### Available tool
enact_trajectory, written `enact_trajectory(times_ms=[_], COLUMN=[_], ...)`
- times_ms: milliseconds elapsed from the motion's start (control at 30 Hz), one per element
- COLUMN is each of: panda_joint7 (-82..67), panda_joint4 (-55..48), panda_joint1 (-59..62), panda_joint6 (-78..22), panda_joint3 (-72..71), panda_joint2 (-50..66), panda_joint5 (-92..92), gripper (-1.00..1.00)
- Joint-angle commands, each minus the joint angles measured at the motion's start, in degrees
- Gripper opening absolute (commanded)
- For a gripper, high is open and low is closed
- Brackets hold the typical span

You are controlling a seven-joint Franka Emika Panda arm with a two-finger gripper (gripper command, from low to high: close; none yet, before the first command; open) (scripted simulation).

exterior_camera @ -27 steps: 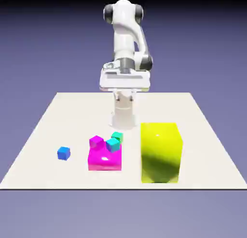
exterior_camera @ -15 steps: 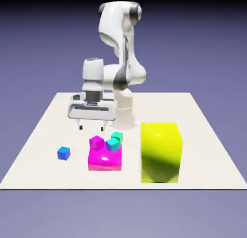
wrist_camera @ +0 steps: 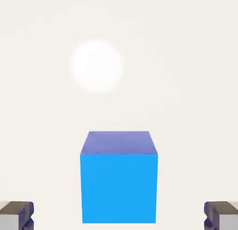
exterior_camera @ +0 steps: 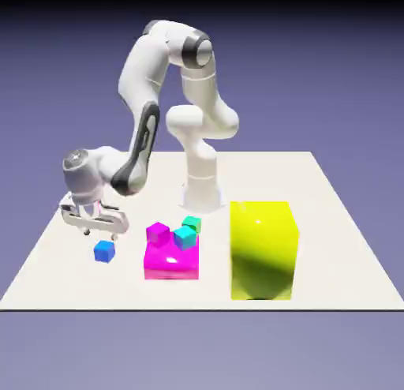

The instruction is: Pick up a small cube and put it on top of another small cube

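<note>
A small blue cube [exterior_camera: 104, 251] rests on the table toward the exterior view's left. Just above it hangs my gripper [exterior_camera: 99, 232], open, its fingertips a short way over the cube. In the hand view the blue cube [wrist_camera: 119, 178] shows large between the two grey fingertips [wrist_camera: 16, 215], with wide gaps on both sides. A small magenta cube [exterior_camera: 158, 233] and a small cyan cube [exterior_camera: 185, 238] sit on top of a large magenta block [exterior_camera: 170, 262]. A small green cube [exterior_camera: 192, 223] lies behind them.
A tall yellow block [exterior_camera: 263, 250] stands on the exterior view's right of the magenta block. The robot's base column [exterior_camera: 201, 187] rises behind the cubes. The table's front edge [exterior_camera: 197, 308] lies close to the blocks.
The arm has swung from above the table's middle to the exterior view's left and come down. The gripper now hangs just over the blue cube. No cube has moved.
</note>
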State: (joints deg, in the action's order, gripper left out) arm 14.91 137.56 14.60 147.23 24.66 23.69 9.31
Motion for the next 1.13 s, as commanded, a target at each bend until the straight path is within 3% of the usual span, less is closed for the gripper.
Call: enact_trajectory(times_ms=[0,33,67,267,733,800,967,1000,1100], panda_joint7=[-0.89,-1.53,-1.53,3.17,29.56,30.06,28.63,28.63,29.21], panda_joint4=[-0.02,-0.03,-0.03,0.26,11.15,11.36,15.93,15.93,14.1], panda_joint1=[1.03,1.77,1.77,-3.17,-7.74,-7.83,-7.79,-7.79,-7.81], panda_joint6=[1.97,3.4,3.4,-6.24,-22.99,-23.31,-10.88,-10.88,-15.85], panda_joint3=[-1.25,-2.15,-2.15,3.47,-10.16,-10.42,-10.15,-10.15,-10.26], panda_joint2=[2.08,3.58,3.58,-6.79,-35.87,-36.42,-28.4,-28.4,-31.61], panda_joint5=[1.32,2.27,2.27,-4.14,-13.66,-13.84,-12.21,-12.21,-12.86], gripper=[0.0,0.0,-1.0,-1.0,-1.0,-1.0,-1.0,1.0,1.0])
